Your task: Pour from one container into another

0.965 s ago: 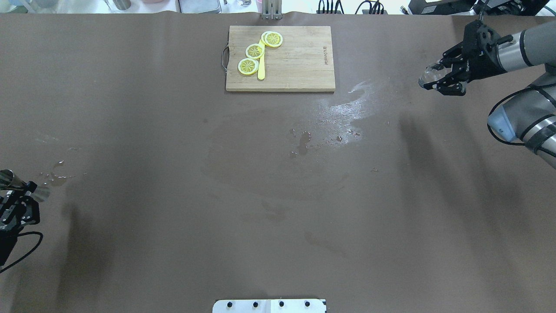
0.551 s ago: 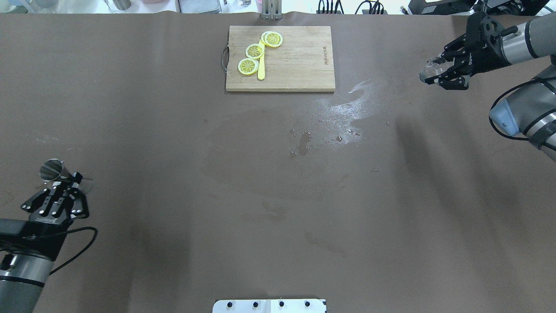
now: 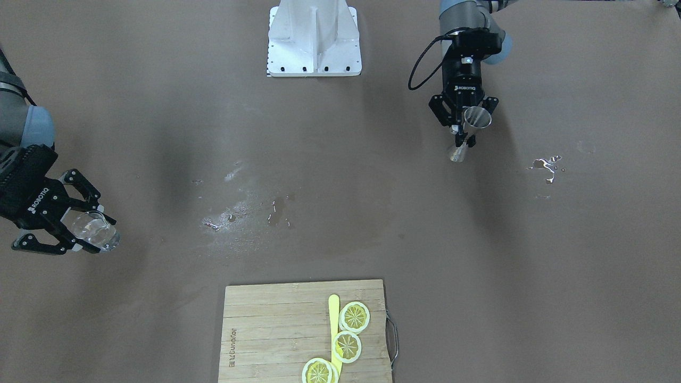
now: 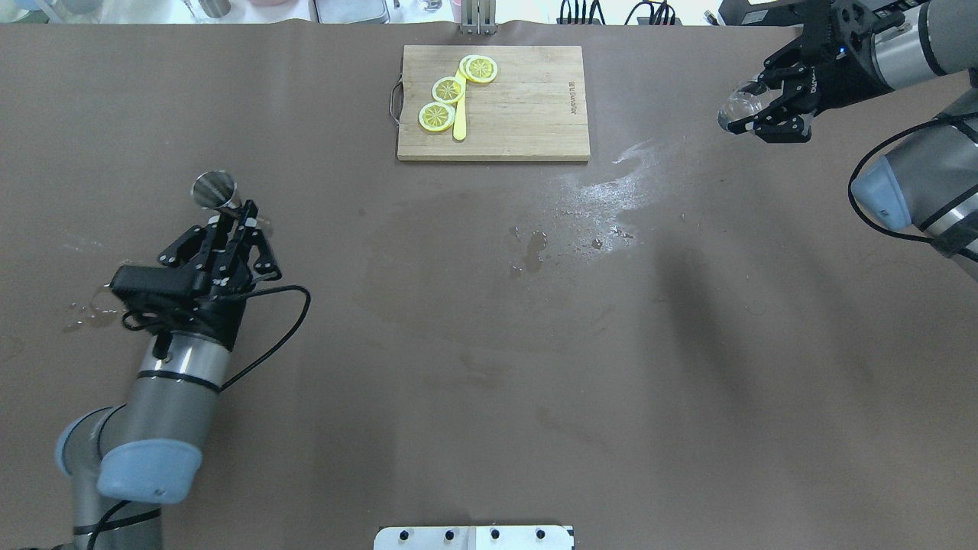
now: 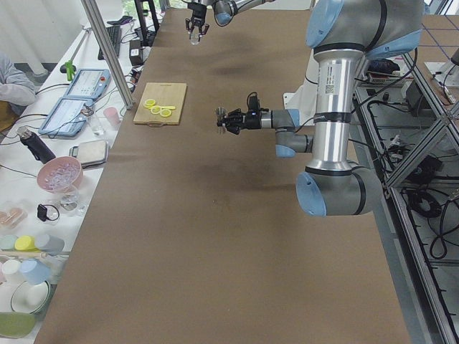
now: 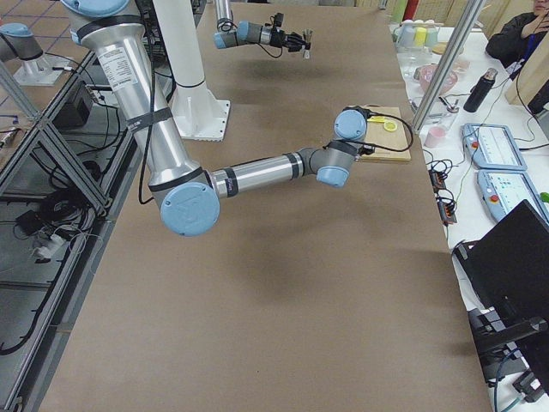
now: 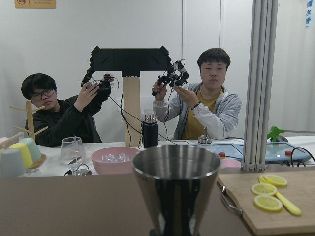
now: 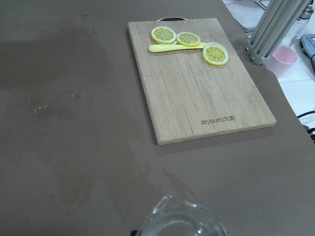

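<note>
My right gripper (image 4: pixel 752 103) is shut on the small clear glass cup (image 4: pixel 735 108) and holds it in the air at the table's far right, beyond the cutting board's right side. From the front, that cup (image 3: pixel 90 226) sits between the black fingers (image 3: pixel 80 187). Only its rim (image 8: pixel 181 220) shows in the right wrist view. My left gripper (image 4: pixel 235 215) is shut on the waist of the silver hourglass jigger (image 4: pixel 215 189), held upright above the left half of the table. The jigger's open top (image 3: pixel 477 117) shows from the front, and its cone (image 7: pixel 175 184) shows at the bottom middle of the left wrist view.
A wooden cutting board (image 4: pixel 527 114) at the far middle carries three lemon slices (image 4: pixel 448 89) and a yellow knife (image 4: pixel 459 122). Wet patches lie mid-table (image 4: pixel 603 195) and at the left (image 4: pixel 95 309). The robot's base plate (image 4: pixel 474 537) is at the near edge.
My left arm has swung from the table's left edge forward and inward, carrying the jigger. My right gripper has moved further back and slightly left with the glass cup.
</note>
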### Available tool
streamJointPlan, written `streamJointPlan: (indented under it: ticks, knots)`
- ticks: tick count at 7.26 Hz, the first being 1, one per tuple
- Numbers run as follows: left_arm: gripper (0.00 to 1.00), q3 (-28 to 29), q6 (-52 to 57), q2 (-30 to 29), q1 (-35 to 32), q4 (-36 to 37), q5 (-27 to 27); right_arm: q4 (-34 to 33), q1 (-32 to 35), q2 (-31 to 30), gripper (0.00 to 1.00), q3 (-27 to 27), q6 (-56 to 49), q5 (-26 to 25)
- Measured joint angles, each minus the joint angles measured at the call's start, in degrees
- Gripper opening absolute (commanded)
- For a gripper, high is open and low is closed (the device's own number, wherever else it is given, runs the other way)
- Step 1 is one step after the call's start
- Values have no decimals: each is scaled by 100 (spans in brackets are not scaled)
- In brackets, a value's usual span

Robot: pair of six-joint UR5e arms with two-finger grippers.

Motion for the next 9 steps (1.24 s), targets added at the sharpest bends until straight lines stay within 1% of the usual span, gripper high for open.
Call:
streamJointPlan:
  ticks: [1,2,3,4,5,6,7,9]
  knots:
    - [0,433,305,-743,-348,87,-411,-261,-18,6,0,249,-4,-20]
    - [0,836,445,-1301,-683,128,-876,-667,-52,16,0,562,-22,-35]
    - [0,1106,499,-1678,-917,157,-1255,-1048,-108,16,0,872,-54,-50]
    - [0,1422,526,-2059,-1021,197,-1452,-1417,-177,61,0,1118,-100,-67]
    - [0,1896,554,-2554,-1061,244,-1564,-2004,-290,184,0,1370,-347,-195]
    - [0,2305,575,-2958,-1075,285,-1660,-2750,-472,298,0,1692,-818,-479]
    - [0,2500,583,-3138,-1075,300,-1773,-3355,-656,393,0,1956,-1206,-733]
    - [0,2575,588,-3260,-1082,305,-1943,-4219,-826,668,0,2127,-1854,-926]
